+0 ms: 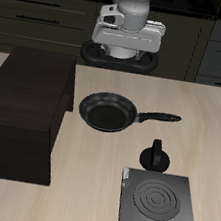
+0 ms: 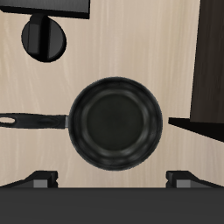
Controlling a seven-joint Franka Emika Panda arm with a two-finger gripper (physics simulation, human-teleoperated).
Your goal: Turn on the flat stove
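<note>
Dark-grey flat stove (image 1: 156,204) coil unlit, unlabelled, fingers (image 2: 113,179) spread above frying pan (image 2: 115,122)

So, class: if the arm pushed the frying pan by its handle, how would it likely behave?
The frying pan looks rigid, so it probably wouldn't flex. Its long handle sticks out sideways, so a push there would likely swivel it. It sits flat and low, so tipping seems unlikely.

One flat stove (image 1: 157,204) is seen near the table's (image 1: 77,207) front edge, and a single ring coil (image 1: 159,202) and one small knob (image 1: 126,175) are counted on it. Just behind the flat stove, one small black pot (image 1: 155,157) lid is counted, and farther back one frying pan (image 1: 109,111). One dark cabinet (image 1: 23,114) is counted beside the frying pan, well apart from the flat stove.
</note>
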